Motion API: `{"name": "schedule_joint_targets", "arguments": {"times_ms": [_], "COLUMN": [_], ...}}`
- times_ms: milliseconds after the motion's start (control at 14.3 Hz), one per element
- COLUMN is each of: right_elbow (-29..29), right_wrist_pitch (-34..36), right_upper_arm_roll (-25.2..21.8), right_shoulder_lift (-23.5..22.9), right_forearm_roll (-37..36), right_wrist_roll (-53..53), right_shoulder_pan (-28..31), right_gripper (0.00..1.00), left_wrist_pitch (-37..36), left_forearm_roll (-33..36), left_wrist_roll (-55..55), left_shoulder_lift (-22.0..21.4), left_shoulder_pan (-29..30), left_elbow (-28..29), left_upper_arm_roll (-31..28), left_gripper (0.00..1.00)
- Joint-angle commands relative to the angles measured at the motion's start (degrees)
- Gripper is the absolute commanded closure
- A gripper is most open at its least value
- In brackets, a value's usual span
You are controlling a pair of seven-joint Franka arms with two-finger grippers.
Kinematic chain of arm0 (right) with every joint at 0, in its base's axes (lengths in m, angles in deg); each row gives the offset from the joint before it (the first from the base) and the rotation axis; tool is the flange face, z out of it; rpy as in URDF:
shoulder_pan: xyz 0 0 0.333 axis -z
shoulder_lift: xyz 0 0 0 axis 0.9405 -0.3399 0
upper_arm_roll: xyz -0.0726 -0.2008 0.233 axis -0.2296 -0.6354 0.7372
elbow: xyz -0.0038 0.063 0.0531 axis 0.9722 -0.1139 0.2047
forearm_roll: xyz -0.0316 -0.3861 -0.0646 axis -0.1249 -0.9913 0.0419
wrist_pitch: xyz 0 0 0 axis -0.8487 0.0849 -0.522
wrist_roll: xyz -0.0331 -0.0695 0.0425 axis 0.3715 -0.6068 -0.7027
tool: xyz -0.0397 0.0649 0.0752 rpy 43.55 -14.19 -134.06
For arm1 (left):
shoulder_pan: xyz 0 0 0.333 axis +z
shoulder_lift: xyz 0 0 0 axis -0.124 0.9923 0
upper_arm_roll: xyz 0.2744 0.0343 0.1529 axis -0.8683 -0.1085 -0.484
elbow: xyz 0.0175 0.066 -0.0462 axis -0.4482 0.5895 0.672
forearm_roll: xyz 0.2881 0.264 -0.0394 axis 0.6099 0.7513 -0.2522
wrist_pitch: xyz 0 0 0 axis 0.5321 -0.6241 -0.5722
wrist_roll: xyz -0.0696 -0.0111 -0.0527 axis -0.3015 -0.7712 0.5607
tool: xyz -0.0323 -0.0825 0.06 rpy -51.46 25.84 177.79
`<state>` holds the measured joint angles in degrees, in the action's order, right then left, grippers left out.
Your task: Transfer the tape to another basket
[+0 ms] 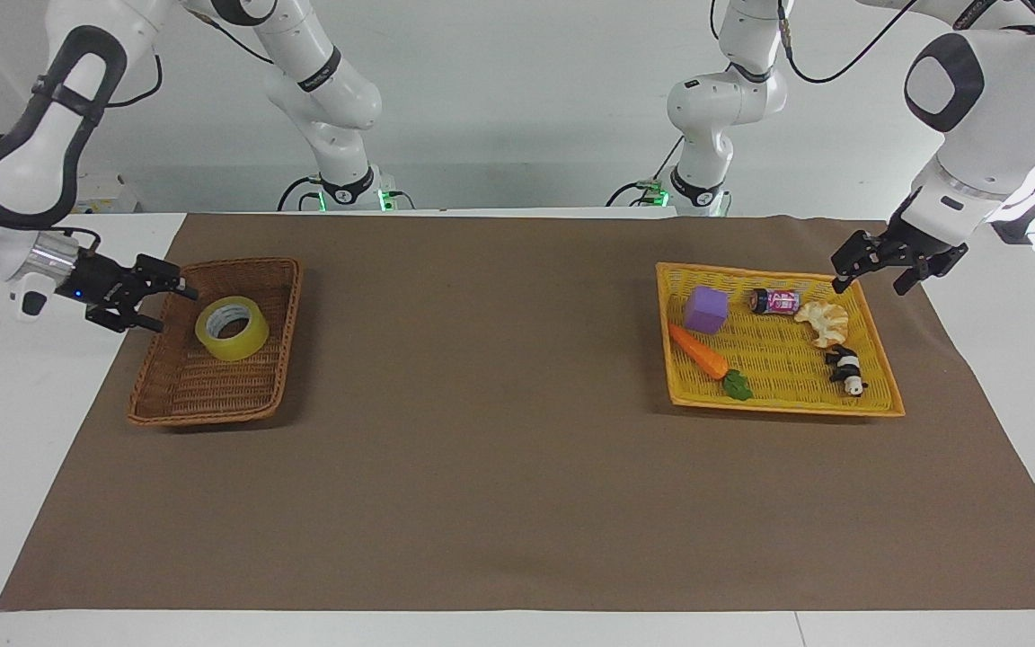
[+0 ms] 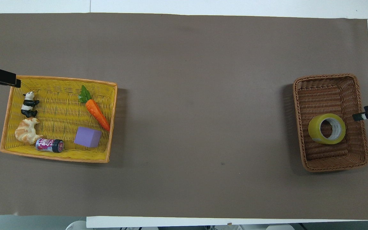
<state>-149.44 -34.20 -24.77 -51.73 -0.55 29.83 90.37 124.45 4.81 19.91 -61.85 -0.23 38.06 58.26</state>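
The yellow tape (image 1: 232, 329) lies tilted in the dark-brown wicker basket (image 1: 212, 415), in the half nearer to the robots. It also shows in the overhead view (image 2: 326, 128), inside the basket (image 2: 327, 76). My right gripper (image 1: 165, 305) is open and empty. It hangs over the basket's rim at the right arm's end of the table, clear of the tape, and shows in the overhead view (image 2: 364, 112). My left gripper (image 1: 868, 286) is open and empty. It waits in the air by the yellow-orange tray basket (image 1: 782, 407), at its edge toward the left arm's end.
The tray basket (image 2: 59, 158) holds a purple block (image 2: 88, 136), a carrot (image 2: 97, 110), a small can (image 2: 49, 145), a croissant (image 2: 26, 134) and a panda figure (image 2: 28, 104). A brown mat (image 2: 196, 95) covers the table between the two baskets.
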Motion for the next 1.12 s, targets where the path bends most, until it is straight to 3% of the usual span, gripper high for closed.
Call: {"name": "schedule_joint_targets", "arguments": {"times_ms": [0, 210, 490, 630, 770, 910, 1050], "right_elbow": [0.02, 2.82, 9.93, 10.65, 10.57, 10.39, 10.3], "right_wrist_pitch": [-1.02, 0.98, 12.14, 12.94, 13.64, 13.91, 13.74], "right_upper_arm_roll": [0.54, 0.71, 0.98, 0.98, 0.8, -1.99, -3.24], "right_shoulder_lift": [6.48, 9.14, 9.32, 10.89, 11.51, 12.13, 12.48], "right_forearm_roll": [-6.19, -9.88, -16.81, -19.56, -19.04, -19.56, -20.44], "right_wrist_roll": [-6.92, -22.18, -42.61, -44.74, -44.48, -44.65, -44.66], "right_shoulder_pan": [-3.62, -8.46, -12.67, -16.1, -15.77, -21.17, -22.79], "right_gripper": [0.0, 0.0, 0.0, 0.0, 0.0, 0.0, 0.0], "left_wrist_pitch": [-1.4, -1.75, -3.69, -3.43, -3.42, -3.42, -3.42], "left_forearm_roll": [1.25, 1.25, 1.25, 1.25, 1.25, 1.25, 1.25], "left_wrist_roll": [0.14, 0.14, 0.14, 0.14, 0.14, 0.14, 0.14], "left_shoulder_lift": [-2.01, -2.36, -2.89, -2.89, -2.89, -2.89, -2.89], "left_shoulder_pan": [-0.04, -0.04, -0.04, -0.04, -0.22, -0.39, -0.22], "left_elbow": [-0.26, -0.26, 0.01, 0.01, 0.01, 0.01, 0.01], "left_upper_arm_roll": [-0.53, -0.62, -0.62, -0.62, -0.53, -0.44, -0.44], "left_gripper": [0.0, 0.0, 0.0, 0.0, 0.0, 0.0, 0.0]}}
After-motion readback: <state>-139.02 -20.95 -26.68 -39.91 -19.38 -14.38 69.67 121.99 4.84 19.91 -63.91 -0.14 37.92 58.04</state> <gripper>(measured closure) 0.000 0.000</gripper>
